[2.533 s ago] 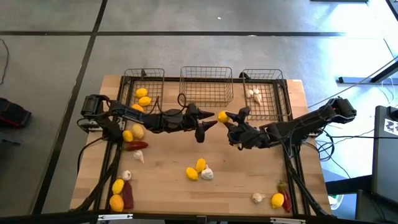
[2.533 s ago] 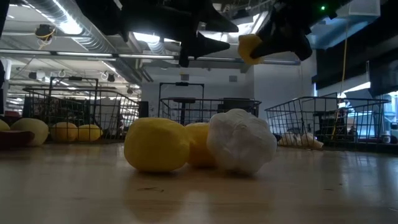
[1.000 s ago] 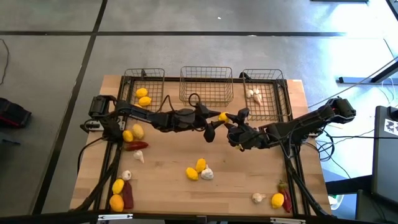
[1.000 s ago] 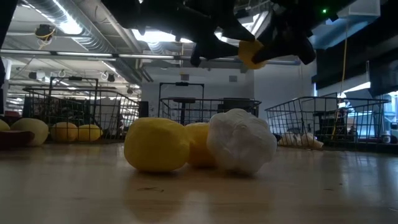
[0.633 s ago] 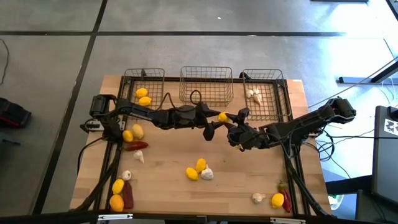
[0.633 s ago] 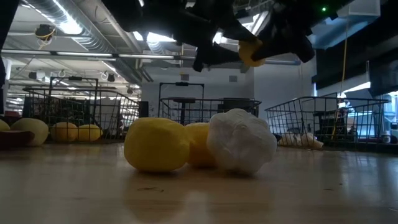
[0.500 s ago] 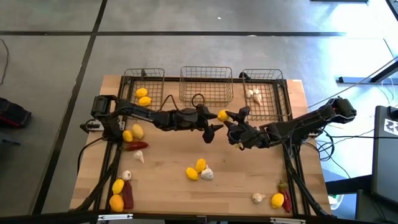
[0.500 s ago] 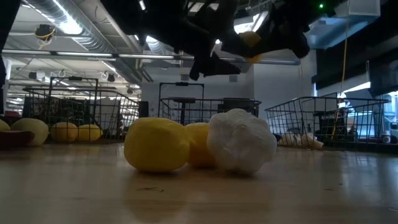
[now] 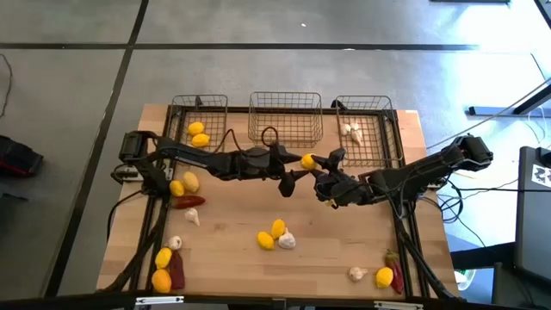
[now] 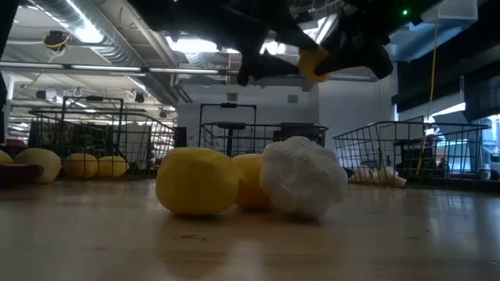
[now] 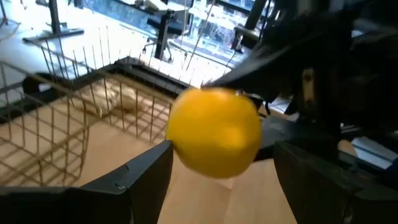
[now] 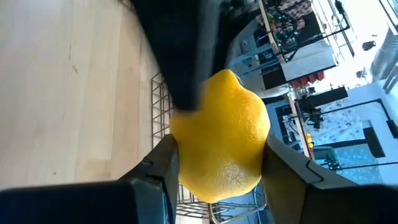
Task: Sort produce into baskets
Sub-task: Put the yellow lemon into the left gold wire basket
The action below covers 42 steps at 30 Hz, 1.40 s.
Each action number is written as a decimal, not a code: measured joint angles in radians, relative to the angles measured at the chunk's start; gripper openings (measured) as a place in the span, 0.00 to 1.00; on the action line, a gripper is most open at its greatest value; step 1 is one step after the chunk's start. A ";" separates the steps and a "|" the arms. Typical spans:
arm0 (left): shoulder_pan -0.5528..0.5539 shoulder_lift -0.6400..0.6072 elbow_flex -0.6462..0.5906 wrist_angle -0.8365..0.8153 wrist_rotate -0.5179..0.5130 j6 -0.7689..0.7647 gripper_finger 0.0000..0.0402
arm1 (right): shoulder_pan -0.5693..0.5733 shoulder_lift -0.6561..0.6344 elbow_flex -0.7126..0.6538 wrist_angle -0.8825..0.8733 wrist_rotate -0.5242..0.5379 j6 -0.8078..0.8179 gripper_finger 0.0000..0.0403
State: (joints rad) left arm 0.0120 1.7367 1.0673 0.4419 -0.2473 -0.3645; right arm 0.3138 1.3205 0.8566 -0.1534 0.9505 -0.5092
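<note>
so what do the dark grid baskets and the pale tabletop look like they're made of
The three dark grid baskets look like thin metal wire, likely coated dark: see-through mesh walls. The pale tabletop looks like light wood with a smooth, slightly glossy finish: faint grain lines and soft reflections in the low view.

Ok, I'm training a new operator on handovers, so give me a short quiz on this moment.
1. True or false: the right pincer grips a lemon in the air above the table.
2. What lies in the right basket? A chili peppers. B garlic bulbs. C lemons.
3. Fill in: the left pincer has its fingers ___ on either side of that lemon.
Key: 1 true; 2 B; 3 open.
</note>
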 joint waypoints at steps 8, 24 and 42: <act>0.009 -0.017 0.002 -0.030 -0.027 -0.005 0.68 | 0.000 0.000 0.000 0.008 0.000 0.011 0.39; 0.013 0.032 0.001 0.087 -0.032 0.022 0.66 | -0.001 -0.001 -0.002 0.080 -0.029 0.001 0.39; 0.002 0.024 0.001 0.079 -0.060 0.084 0.52 | 0.025 -0.010 0.018 0.049 -0.009 0.107 0.62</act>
State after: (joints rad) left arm 0.0142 1.7609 1.0683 0.5206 -0.3069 -0.2810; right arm 0.3385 1.3107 0.8749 -0.1047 0.9419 -0.4025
